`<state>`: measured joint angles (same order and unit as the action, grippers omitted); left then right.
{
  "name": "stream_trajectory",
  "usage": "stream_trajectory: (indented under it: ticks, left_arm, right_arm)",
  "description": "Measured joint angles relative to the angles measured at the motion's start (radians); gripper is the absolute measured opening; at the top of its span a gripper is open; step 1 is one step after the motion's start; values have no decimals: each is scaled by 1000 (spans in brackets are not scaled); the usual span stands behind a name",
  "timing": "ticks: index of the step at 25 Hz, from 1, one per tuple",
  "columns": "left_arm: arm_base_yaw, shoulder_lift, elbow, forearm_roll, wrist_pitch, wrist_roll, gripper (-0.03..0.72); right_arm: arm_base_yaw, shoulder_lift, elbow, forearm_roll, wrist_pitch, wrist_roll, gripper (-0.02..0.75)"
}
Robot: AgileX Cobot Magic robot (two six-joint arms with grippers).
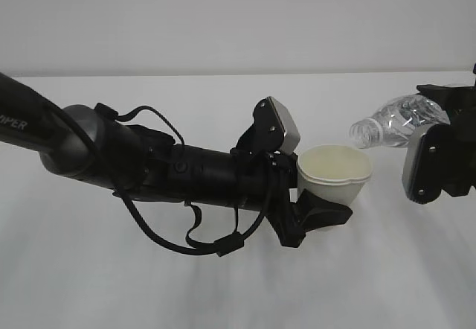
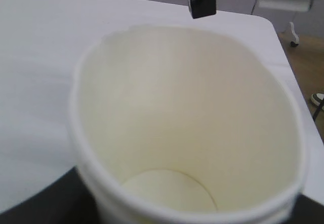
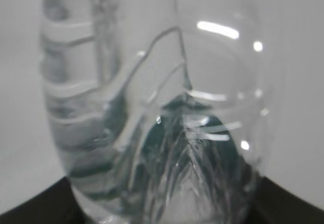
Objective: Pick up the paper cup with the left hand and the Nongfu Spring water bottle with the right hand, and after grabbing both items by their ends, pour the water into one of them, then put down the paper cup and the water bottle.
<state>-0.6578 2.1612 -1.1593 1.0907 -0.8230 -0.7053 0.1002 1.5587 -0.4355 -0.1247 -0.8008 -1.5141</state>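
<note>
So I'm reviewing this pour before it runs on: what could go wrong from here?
The water bottle is tilted, its open neck just above the right edge of the paper cup rim, so water may land on the table. The left pincer deforms the rim, and the cup could buckle as it fills. The right pincer dents the bottle; it may slip.

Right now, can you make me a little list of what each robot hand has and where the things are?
left hand: holds the paper cup upright, above the table
paper cup inside: looks empty and dry
right hand: holds the Nongfu Spring water bottle, tipped toward the cup
bottle mouth: open, just above the right edge of the cup rim, not touching
water: none seen pouring
</note>
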Motion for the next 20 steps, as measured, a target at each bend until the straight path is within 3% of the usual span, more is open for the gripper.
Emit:
stream_trajectory:
  ticks: [20]
  left_arm:
    - [0, 0, 0, 0, -6, 0, 452]
  right_arm:
    - [0, 0, -4, 0, -25, -24, 407]
